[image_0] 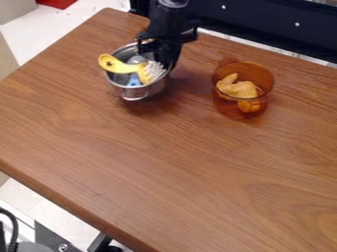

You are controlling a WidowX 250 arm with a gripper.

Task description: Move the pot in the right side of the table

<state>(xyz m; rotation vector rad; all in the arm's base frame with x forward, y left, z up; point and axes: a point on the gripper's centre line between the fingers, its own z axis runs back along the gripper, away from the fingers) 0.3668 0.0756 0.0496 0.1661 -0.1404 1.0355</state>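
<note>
Here, the black robot arm [170, 20] comes in from the top edge and hangs steeply down, with its gripper [163, 53] at the far right part of the rim of a round steel pot [138, 92]. Whether the gripper is apart, together or clamped on the rim, I cannot tell. The steel pot sits on the upper left part of the brown wood-grain table [164, 162] as the camera sees it, upright or nearly so, a small loop handle [135, 97] on its near side. A yellow-handled brush [121, 65] with pale bristles lies across its opening, the handle end reaching over the left rim; on that end is a dark mark too small to make out. Beneath the brush, inside the pot, a small blue item [134, 79] shows, its kind unclear. Well apart to the right, a see-through amber pot [243, 108] stands upright on the table, with handles at its far left and near right, holding yellow-orange pieces [238, 89]. Behind the table runs a dark panel [263, 22], and a black cable [13, 231] curves at the lower left.
</note>
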